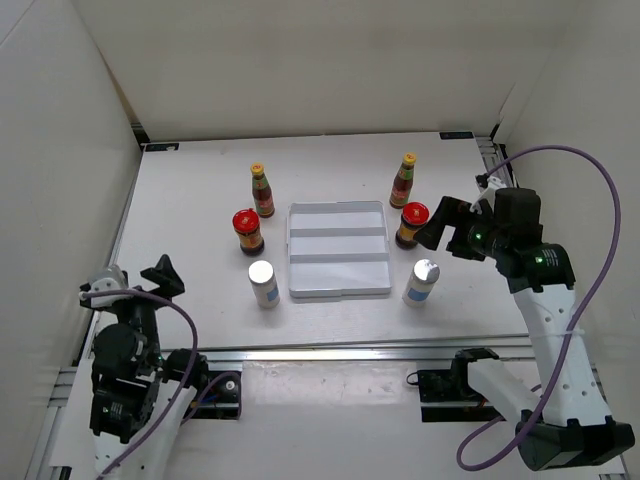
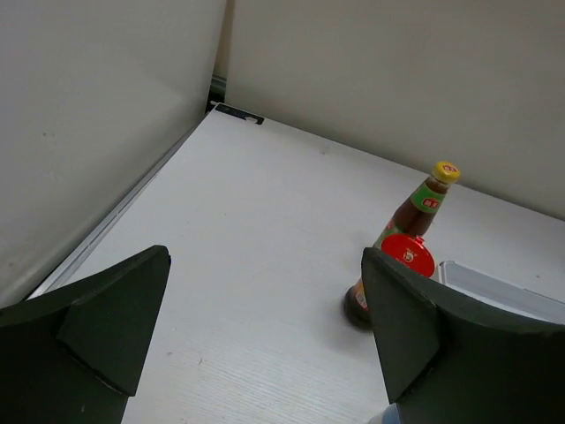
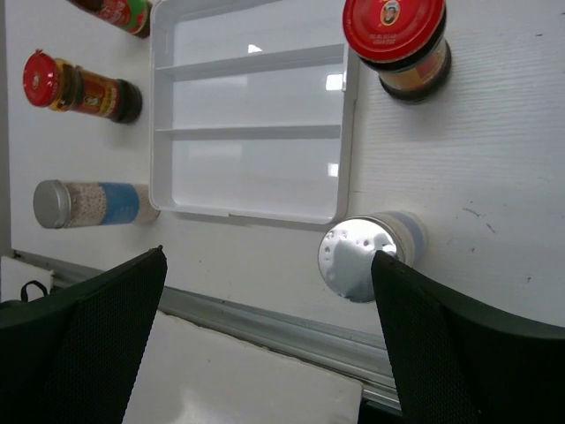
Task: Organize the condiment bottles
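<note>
Top external view: six condiment bottles point(image 1: 404, 180) are seen upright, three left of the tray point(image 1: 338, 207) and three right of it, none inside. Each side: slim dark yellow-capped sauce bottle point(image 1: 262, 190), squat red-lidded jar point(image 1: 247, 231), white silver-topped shaker point(image 1: 263, 283). They are judged rigid, smooth, light, probably breakable; bodies should be gripped below the caps. Fingers of left gripper point(image 1: 140, 278) and right gripper point(image 1: 455, 228) are spread wide, nothing pinched.

In the left wrist view, the squat dark jar with a red lid point(image 2: 402, 256) is partly hidden behind a black finger point(image 2: 424, 336) of the left gripper point(image 2: 265, 256). That finger also covers much of the flat white ridged plastic tray point(image 2: 494, 287). In the right wrist view, the top edge crops a slim dark sauce bottle point(image 3: 113, 11) to a fragment, and its cap is out of frame.
</note>
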Robot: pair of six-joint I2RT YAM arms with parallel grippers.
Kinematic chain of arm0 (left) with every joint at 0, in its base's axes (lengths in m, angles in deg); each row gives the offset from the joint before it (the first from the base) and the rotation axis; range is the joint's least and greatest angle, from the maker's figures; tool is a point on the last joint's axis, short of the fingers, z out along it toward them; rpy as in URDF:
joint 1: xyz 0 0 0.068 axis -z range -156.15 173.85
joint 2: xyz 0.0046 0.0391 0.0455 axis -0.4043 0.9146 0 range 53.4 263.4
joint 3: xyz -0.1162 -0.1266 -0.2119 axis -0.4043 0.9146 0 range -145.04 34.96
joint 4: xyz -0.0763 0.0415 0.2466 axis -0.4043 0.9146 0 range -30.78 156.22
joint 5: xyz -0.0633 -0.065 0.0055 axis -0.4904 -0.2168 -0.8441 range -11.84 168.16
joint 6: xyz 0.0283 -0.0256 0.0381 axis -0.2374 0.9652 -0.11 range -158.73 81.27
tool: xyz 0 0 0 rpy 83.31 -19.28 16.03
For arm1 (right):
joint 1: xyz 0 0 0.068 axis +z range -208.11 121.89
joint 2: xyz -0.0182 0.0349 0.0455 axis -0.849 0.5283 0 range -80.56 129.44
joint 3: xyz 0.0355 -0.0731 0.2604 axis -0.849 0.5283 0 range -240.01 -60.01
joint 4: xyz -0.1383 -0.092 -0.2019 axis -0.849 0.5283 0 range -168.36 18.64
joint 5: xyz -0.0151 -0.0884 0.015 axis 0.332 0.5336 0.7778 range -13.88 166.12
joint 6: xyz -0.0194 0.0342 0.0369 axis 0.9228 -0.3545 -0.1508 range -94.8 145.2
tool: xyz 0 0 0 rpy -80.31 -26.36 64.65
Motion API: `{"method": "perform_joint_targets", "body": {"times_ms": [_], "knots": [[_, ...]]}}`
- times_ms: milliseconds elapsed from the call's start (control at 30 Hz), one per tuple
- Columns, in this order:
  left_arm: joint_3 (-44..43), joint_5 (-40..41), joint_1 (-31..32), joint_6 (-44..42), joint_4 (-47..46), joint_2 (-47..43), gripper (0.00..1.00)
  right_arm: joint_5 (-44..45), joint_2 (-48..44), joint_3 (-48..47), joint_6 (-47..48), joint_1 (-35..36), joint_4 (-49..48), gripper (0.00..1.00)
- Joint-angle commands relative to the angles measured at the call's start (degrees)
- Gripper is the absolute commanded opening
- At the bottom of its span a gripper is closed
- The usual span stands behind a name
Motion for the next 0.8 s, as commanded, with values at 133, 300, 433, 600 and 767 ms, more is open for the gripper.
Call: {"method": "perform_joint_targets", "body": {"times_ms": [133, 300, 433, 600, 767], "knots": [[-1.09, -4.76, 0.17, -2.07, -1.88, 11.58, 1.00, 3.64, -0.86, -0.23, 1.56, 0.07, -2.81, 1.00], [-0.39, -4.08, 0.17, -2.86, -3.37, 14.76, 1.00, 3.64, 2.21, 2.85, 3.06, 0.07, -0.53, 1.00], [0.13, -2.30, 0.17, -2.16, -3.37, 14.76, 1.00, 7.23, 1.69, 5.84, 2.45, 0.07, -1.14, 1.00], [0.14, -5.82, 0.17, -2.16, -3.37, 15.38, 1.00, 9.71, 1.51, 7.86, 1.92, 0.07, -2.55, 1.00], [0.14, -4.24, 0.17, -1.54, -3.37, 15.38, 1.00, 9.71, 2.83, 10.23, 1.92, 0.07, -2.02, 1.00]]}}
